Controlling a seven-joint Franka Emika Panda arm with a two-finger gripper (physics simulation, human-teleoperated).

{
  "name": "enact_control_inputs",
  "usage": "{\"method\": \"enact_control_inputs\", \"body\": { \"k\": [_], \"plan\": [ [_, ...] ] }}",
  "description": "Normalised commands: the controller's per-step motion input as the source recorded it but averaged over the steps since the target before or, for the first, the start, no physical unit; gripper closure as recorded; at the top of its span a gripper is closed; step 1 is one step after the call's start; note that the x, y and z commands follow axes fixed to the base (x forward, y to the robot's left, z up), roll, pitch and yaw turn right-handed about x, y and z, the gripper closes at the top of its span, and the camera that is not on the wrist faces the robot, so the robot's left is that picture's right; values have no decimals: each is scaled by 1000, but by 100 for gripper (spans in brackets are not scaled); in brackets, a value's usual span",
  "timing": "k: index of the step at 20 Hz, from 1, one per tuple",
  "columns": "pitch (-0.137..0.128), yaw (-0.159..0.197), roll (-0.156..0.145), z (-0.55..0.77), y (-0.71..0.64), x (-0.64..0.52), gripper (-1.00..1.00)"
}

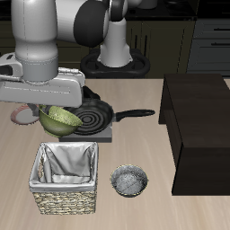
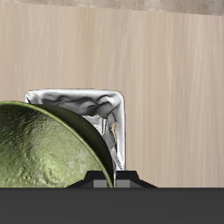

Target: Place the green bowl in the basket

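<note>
My gripper [image 1: 47,114] is shut on the rim of the green bowl [image 1: 60,120] and holds it tilted in the air, just behind the basket's back edge. The bowl's speckled inside faces up and to the right in the exterior view. The wicker basket [image 1: 65,199] stands near the table's front edge, and its grey-white cloth lining shows nothing inside. In the wrist view the green bowl [image 2: 44,153] fills the near part by my gripper [image 2: 112,179]. The basket [image 2: 120,114] lies below and beyond the bowl, partly hidden by it.
A black frying pan [image 1: 94,115] sits on a stove plate right behind the held bowl. A grey speckled bowl [image 1: 129,181] stands beside the basket. A pink-rimmed plate [image 1: 19,115] is partly hidden behind the arm. A dark cabinet block [image 1: 199,126] stands on one side of the table.
</note>
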Motion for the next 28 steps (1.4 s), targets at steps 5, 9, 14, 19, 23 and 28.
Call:
{"method": "enact_control_inputs", "body": {
  "k": [5,9,14,19,23,28],
  "plan": [
    [40,5,6,-345,6,104,100],
    [37,5,3,-336,26,50,100],
    [53,10,10,-389,106,35,100],
    [33,17,2,-282,37,22,100],
    [20,42,-62,-208,-70,13,-100],
    [1,22,35,-74,77,-78,-100]
  ]
}}
